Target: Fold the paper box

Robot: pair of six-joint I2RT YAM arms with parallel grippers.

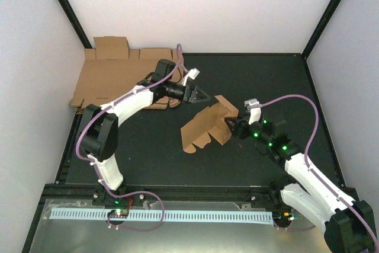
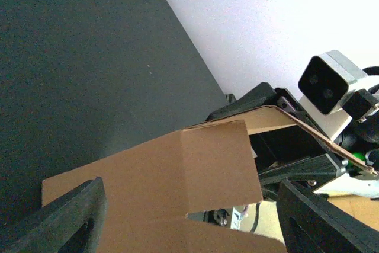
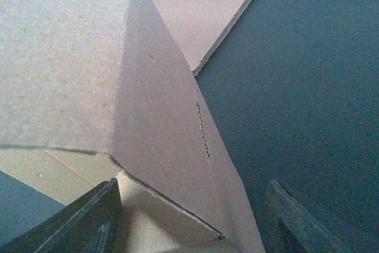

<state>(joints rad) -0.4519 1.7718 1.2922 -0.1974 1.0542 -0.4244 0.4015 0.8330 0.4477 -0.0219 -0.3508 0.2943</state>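
Observation:
The paper box (image 1: 204, 127) is a half-folded brown cardboard piece in the middle of the black mat, its right end raised. My left gripper (image 1: 200, 95) hovers just behind and left of it, open. In the left wrist view the box (image 2: 177, 182) fills the space beyond the spread fingers of the left gripper (image 2: 189, 205), which do not touch it. My right gripper (image 1: 233, 125) sits at the box's right end. In the right wrist view a folded panel of the box (image 3: 118, 75) lies between the open jaws of the right gripper (image 3: 194, 185); the right finger (image 3: 296, 217) stands apart from it.
Larger flat cardboard sheets (image 1: 112, 78) lie at the back left against the wall. White walls enclose the mat on three sides. A white perforated rail (image 1: 160, 214) runs along the front by the arm bases. The right wrist's camera (image 2: 328, 81) shows in the left wrist view.

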